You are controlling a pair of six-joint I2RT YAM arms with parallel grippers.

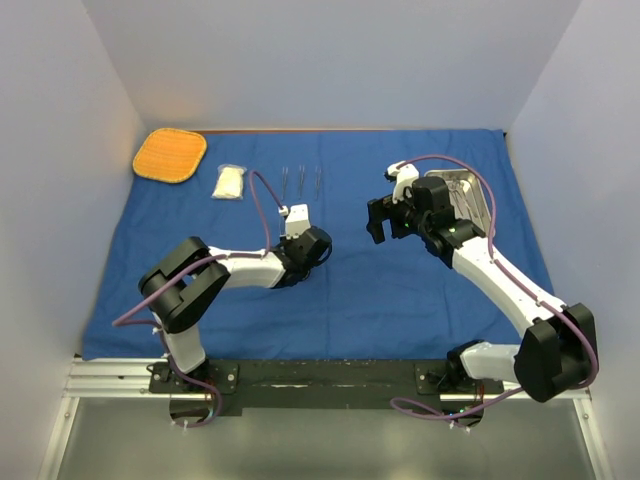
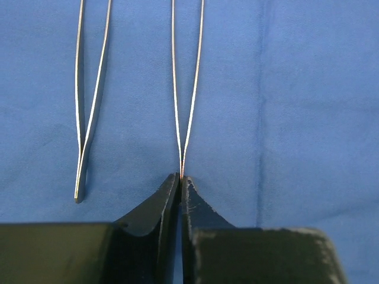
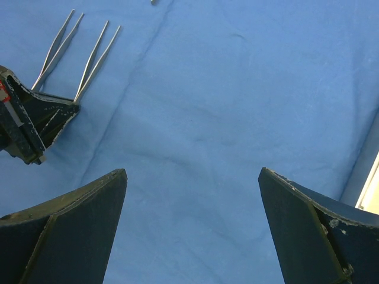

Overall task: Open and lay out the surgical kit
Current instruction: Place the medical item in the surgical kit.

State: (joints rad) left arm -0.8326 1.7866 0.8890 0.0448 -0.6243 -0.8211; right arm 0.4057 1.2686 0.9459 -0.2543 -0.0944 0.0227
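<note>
Toward the far side of the spread blue cloth wrap (image 1: 350, 290), which covers the counter, the kit looks largely laid out. The gauze pack (image 1: 229, 182) sits far left, and a row of slim instruments (image 1: 302, 180) lies just right of it. The steel tray (image 1: 468, 195) rests well to the right, partly under your right arm.

Your left hand (image 2: 180, 179) is pinched almost closed on the joined end of one pair of forceps (image 2: 182, 161) that appears to lie flat on the cloth. Only the very tip sits between the fingers, so you cannot tell how firm that bite is. Your right hand (image 3: 192, 171) is spread wide, grasping nothing, over bare cloth beside the tray.

The main risk, by my judgement, is that shallow grip. If you lift or drag now, the forceps may pivot about the tip or slip free. A sideways swing could knock the neighbouring forceps (image 2: 81, 171), close on its left, out of line. Pressing low while pulling could also ruck the cloth and shift the whole row. If you bring the right arm across, it may meet the left one.
</note>
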